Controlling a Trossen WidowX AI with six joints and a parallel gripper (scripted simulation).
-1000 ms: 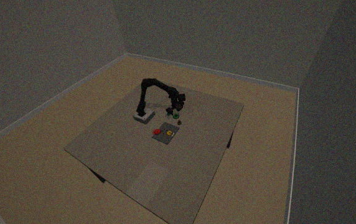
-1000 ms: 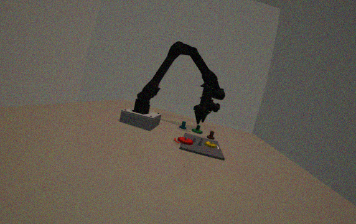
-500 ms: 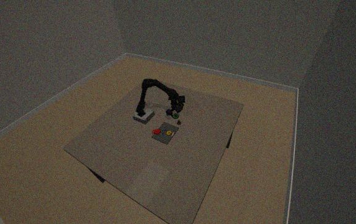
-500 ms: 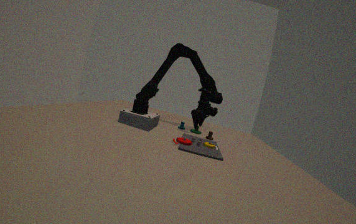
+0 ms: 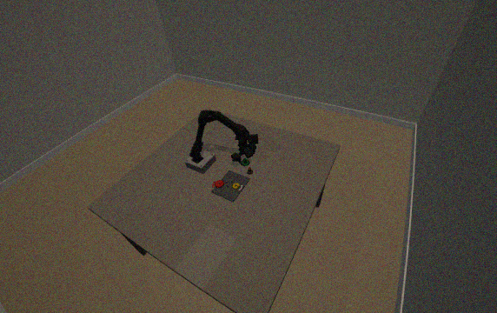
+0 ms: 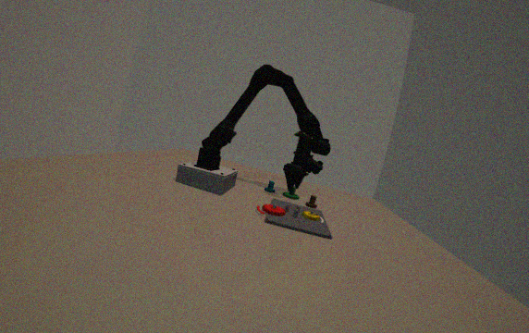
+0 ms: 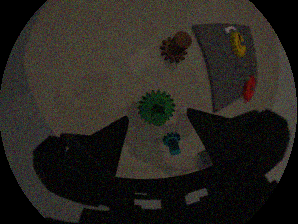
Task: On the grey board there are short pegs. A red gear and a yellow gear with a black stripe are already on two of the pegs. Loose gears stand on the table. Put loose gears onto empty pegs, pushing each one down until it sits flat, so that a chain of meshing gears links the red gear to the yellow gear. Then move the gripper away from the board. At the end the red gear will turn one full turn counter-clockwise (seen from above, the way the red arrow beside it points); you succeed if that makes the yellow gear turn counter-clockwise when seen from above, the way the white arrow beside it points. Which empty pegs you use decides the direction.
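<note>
The grey board bears the red gear and the yellow gear. Small pegs stand between them; their number is unclear. A green gear, a brown gear and a small teal gear stand on the table off the board. My gripper is open, low over the green gear, with its fingertips on either side of it in the wrist view. Contact cannot be told.
The brown gear and the board's edge are on one side of the green gear, the teal gear on the other. A white arrow is beside the yellow gear, a red arrow beside the red one. The arm's base is behind the board.
</note>
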